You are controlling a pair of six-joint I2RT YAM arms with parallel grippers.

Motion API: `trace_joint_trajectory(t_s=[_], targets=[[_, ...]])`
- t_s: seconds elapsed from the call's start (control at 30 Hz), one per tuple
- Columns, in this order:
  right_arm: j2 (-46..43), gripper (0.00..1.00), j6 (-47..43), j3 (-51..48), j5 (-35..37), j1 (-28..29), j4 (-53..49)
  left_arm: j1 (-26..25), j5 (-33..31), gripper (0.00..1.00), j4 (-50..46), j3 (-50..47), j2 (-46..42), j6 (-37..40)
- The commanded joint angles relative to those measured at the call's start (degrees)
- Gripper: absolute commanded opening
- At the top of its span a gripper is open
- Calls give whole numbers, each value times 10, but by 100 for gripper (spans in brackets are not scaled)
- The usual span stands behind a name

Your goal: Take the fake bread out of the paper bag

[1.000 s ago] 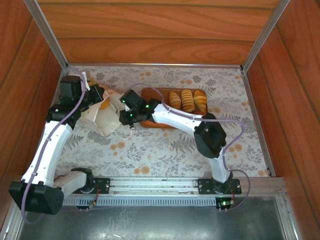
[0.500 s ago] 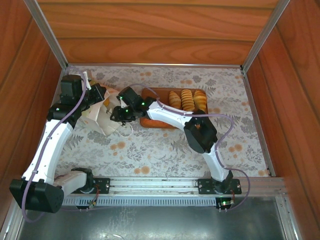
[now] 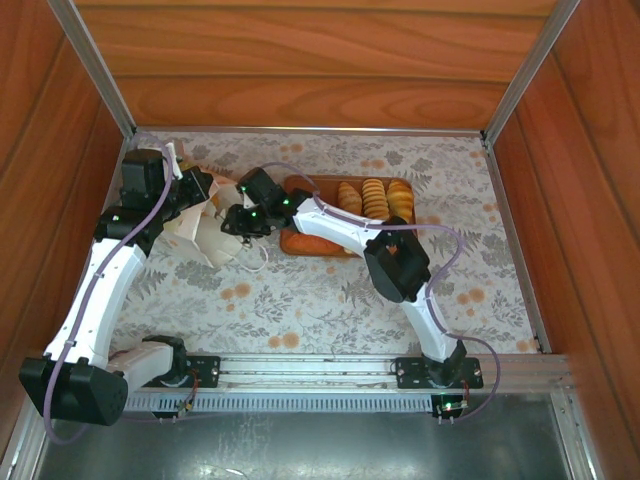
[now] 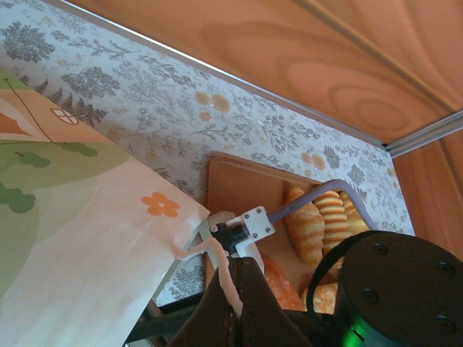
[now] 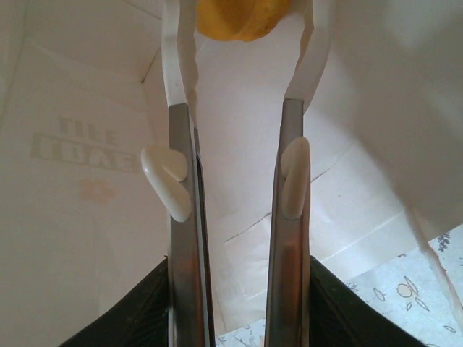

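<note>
The right gripper (image 5: 244, 50) has its jaws apart inside the bag (image 5: 87, 217), with one bread (image 5: 242, 14) between its tips, though whether it presses cannot be told. The left gripper (image 4: 235, 289) is closed on the bag's handle (image 4: 215, 251). A shallow pinch could let the bread slip back, and snagged paper could drag the bag across the worktop (image 3: 300, 300).

Matt white paper bag (image 5: 79, 217), glossy wood walls (image 3: 320, 60), smooth brown tray (image 4: 239, 184)
</note>
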Motion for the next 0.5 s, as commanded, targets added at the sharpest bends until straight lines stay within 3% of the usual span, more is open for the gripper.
trace_joint_trajectory(t_s=[0.0, 0.3, 0.47], targets=[[19, 45, 13, 26, -6, -4, 9, -3, 7, 0, 14, -2, -6, -2], [-26, 21, -49, -10, 7, -3, 28, -2, -4, 0, 14, -3, -9, 1], [-85, 17, -159, -58, 105, 19, -10, -2, -18, 0, 14, -3, -8, 1]])
